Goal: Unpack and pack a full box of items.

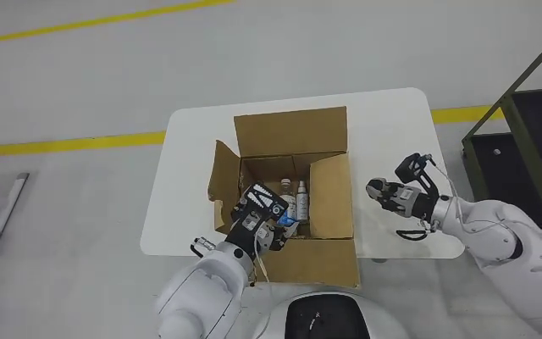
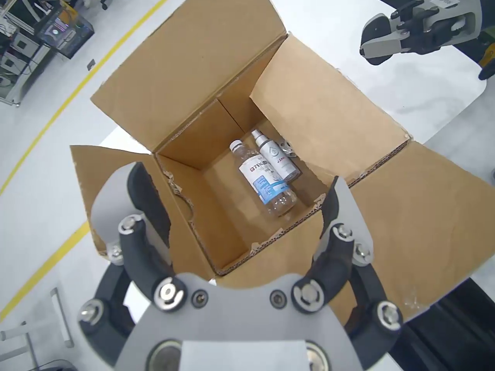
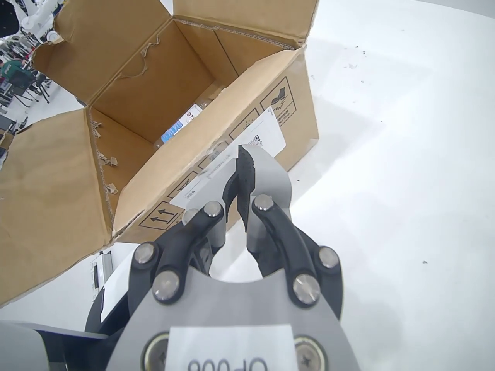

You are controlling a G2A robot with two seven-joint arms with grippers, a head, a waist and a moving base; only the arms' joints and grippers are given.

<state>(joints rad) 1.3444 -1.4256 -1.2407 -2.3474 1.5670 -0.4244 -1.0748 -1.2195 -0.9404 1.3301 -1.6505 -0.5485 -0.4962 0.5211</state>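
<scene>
Down at the bottom of the cardboard box [image 2: 193, 59] lie a clear labelled bottle [image 2: 265, 181] and a smaller white spray bottle [image 2: 276, 158], side by side and touching, close to the wall on the right arm's side. A small object next to them is too hidden to name. The box stands mid-tabletop [image 1: 389, 127], its near flap reaching the near edge.

The left gripper [image 2: 239, 191] hangs above the opening with its fingers spread wide and nothing between them. The right gripper [image 3: 241, 160] sits beside the box's outer wall over bare tabletop, fingers pressed together and empty.

Judging by this, the bottles are packed, with the flaps left to close. The next move calls for the left gripper to go left to the box's left flap, leaving the bottles in the box.

Room is tight. The walls are deep, the flap on the right arm's side leans in over the opening, and the touching bottles leave little gap for a finger. Bare tabletop toward the right edge and far corners offers room to set things down.
</scene>
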